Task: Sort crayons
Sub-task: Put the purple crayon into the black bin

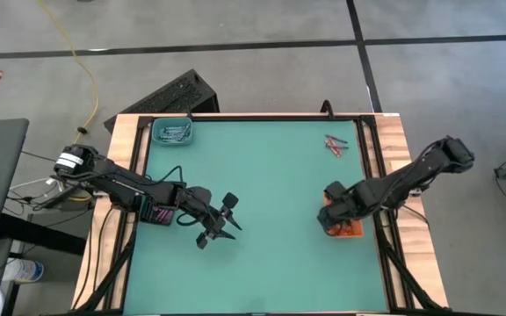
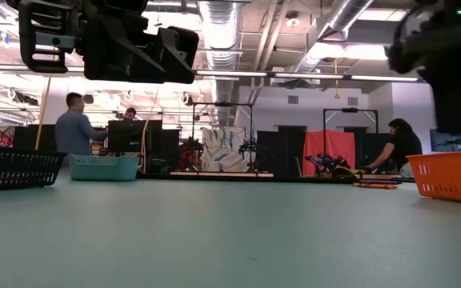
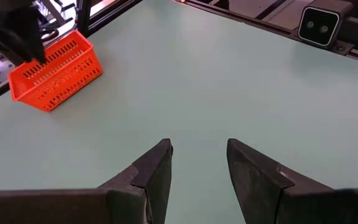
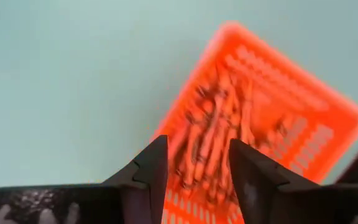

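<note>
Black tray (image 2: 14,168): slatted basket at the table's (image 1: 262,211) far left edge in the low view. Teal tray (image 1: 173,132): at the table's back left corner, holding a small tangle of pale blue-grey crayons (image 1: 176,132), thin sticks too small to count. Left gripper (image 1: 221,220): well in front of the teal tray, over bare green tabletop, fingers (image 3: 157,171) parted with nothing between them. Loose crayons (image 1: 336,143): a few thin sticks, orange-red with something darker among them, lying together on the table near its back right corner, well behind the orange tray. Right gripper (image 4: 197,168): directly above the orange tray (image 1: 344,228), pointed down into it, fingers (image 4: 151,165) spread apart and clasping nothing that can be seen. Orange tray: slatted rectangular basket near the table's right edge; inside, a loose heap of orange-red crayons (image 4: 219,134), finger-length sticks lying roughly parallel and overlapping, blurred in the right wrist view so wrappers and tips cannot be told. People (image 2: 74,124): several stand or sit at desks in the room beyond the table.
</note>
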Robot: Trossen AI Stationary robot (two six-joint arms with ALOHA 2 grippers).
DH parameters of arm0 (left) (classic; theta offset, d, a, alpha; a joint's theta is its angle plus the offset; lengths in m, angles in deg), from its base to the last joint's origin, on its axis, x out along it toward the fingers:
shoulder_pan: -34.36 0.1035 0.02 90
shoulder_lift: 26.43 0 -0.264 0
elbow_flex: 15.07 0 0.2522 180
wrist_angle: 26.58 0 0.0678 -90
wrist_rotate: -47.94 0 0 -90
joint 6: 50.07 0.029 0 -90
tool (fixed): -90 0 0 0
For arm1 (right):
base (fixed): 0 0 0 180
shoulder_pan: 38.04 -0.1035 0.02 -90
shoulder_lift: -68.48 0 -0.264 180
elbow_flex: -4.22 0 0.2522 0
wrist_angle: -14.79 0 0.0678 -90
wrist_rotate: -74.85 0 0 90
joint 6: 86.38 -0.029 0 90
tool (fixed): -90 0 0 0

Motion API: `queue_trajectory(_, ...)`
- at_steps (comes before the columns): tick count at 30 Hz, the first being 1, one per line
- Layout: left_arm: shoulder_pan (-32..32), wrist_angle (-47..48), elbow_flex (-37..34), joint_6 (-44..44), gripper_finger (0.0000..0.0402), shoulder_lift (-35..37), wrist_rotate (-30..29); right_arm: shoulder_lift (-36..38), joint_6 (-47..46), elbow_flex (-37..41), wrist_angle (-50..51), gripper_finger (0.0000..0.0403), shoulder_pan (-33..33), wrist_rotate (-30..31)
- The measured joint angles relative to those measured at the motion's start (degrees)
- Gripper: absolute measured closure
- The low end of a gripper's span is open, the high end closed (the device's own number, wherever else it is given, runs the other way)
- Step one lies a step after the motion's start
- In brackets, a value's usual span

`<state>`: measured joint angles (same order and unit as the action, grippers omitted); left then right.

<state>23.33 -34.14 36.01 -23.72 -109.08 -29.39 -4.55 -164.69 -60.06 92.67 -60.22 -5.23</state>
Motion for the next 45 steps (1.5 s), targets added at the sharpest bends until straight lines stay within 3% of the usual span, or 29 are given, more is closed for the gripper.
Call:
queue_trajectory(5,0.0,0.0,0.0,0.2,0.0258,0.0,0.0,0.0,11.1,-2.3,-0.2,0.0243,5.9,2.2)
queue_trajectory(15,0.0,0.4,0.0,-0.3,0.0258,0.0,0.0,-1.5,34.8,-2.4,-4.7,0.0246,25.4,2.0)
queue_trajectory(26,0.0,1.4,0.0,-0.7,0.0258,0.0,0.0,-10.0,59.4,-2.4,-4.1,0.0246,47.3,0.2)
queue_trajectory(37,0.0,1.4,0.0,-1.9,0.0258,0.0,0.0,-13.5,75.5,-2.5,-5.1,0.0246,62.5,3.5)
queue_trajectory(45,0.0,1.4,0.0,-2.2,0.0258,0.0,0.0,-13.5,82.9,-3.7,-11.9,0.0246,69.3,3.5)
